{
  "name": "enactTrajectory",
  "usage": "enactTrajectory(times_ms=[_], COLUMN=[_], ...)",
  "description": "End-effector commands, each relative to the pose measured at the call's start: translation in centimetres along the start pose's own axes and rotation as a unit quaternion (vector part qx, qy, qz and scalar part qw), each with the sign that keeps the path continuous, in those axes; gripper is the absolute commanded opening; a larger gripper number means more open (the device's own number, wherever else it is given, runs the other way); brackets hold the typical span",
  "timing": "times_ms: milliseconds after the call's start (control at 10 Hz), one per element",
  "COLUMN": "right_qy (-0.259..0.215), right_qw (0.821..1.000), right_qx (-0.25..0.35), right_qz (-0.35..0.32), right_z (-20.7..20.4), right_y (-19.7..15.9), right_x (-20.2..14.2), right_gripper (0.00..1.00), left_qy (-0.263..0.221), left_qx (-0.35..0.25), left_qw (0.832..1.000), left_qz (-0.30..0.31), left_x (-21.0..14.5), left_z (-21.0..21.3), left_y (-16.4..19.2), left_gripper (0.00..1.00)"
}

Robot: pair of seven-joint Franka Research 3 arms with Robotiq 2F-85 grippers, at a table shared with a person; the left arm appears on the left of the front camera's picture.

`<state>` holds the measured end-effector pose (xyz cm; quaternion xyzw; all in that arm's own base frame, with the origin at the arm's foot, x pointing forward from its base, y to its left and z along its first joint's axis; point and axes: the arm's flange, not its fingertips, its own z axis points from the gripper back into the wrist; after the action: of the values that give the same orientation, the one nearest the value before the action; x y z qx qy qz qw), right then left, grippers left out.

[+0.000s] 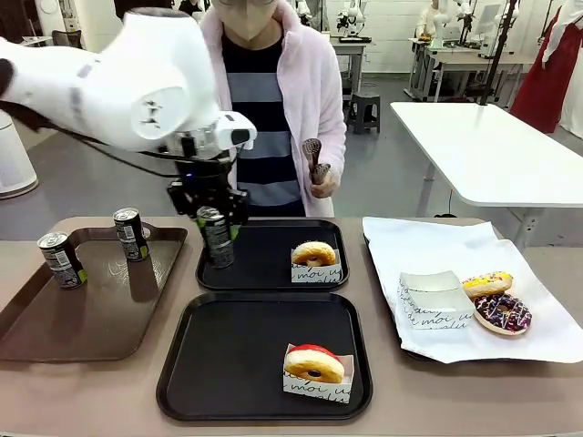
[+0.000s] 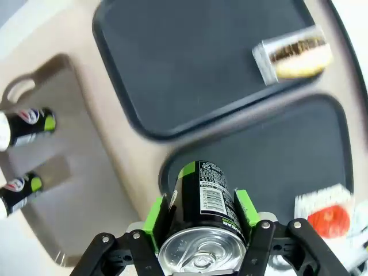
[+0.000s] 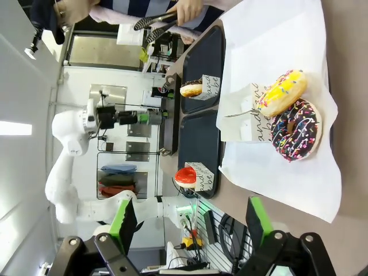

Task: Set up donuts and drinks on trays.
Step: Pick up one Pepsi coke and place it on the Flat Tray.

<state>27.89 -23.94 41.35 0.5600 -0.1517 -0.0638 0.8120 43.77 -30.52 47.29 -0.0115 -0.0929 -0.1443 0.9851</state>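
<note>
Pinching the slim, dark drink can [image 1: 219,246] between its green pads [image 2: 244,207], the left gripper [image 1: 212,217] holds it slightly tilted, silver top toward the wrist. In the front view we see the can against the left end of the far black tray [image 1: 264,259]. The left wrist view puts its base over a rounded corner rim of the near black tray [image 1: 237,355], so we cannot tell which tray lies under it.

A glazed donut [image 1: 314,252] in a white paper box sits at the far tray's right and a red-iced donut [image 1: 314,362] at the near tray's right; the trays' smooth left halves lie open. A second can [image 1: 61,259] and a third can [image 1: 131,234] stand upright on the brown tray [image 1: 100,309]. In the right wrist view, the right gripper [image 3: 191,221] is spread, holding nothing.
</note>
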Motion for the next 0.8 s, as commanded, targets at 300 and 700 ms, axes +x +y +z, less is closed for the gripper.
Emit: enactTrajectory(times_ms=[300, 700], right_qy=[-0.001, -0.001], right_qw=[1.000, 1.000], right_qx=[0.006, 0.006], right_qz=[0.000, 0.000], right_z=[0.0, 0.0], right_y=[0.0, 0.0], right_x=[0.0, 0.0], right_gripper=[1.00, 1.00], left_qy=[-0.041, -0.040], left_qx=[0.025, 0.043], left_qw=[0.998, 0.996], left_qz=[0.052, 0.062], left_x=[5.9, 7.5], left_z=[-6.7, -9.3], left_y=[-1.0, -0.4], left_gripper=[0.59, 0.59])
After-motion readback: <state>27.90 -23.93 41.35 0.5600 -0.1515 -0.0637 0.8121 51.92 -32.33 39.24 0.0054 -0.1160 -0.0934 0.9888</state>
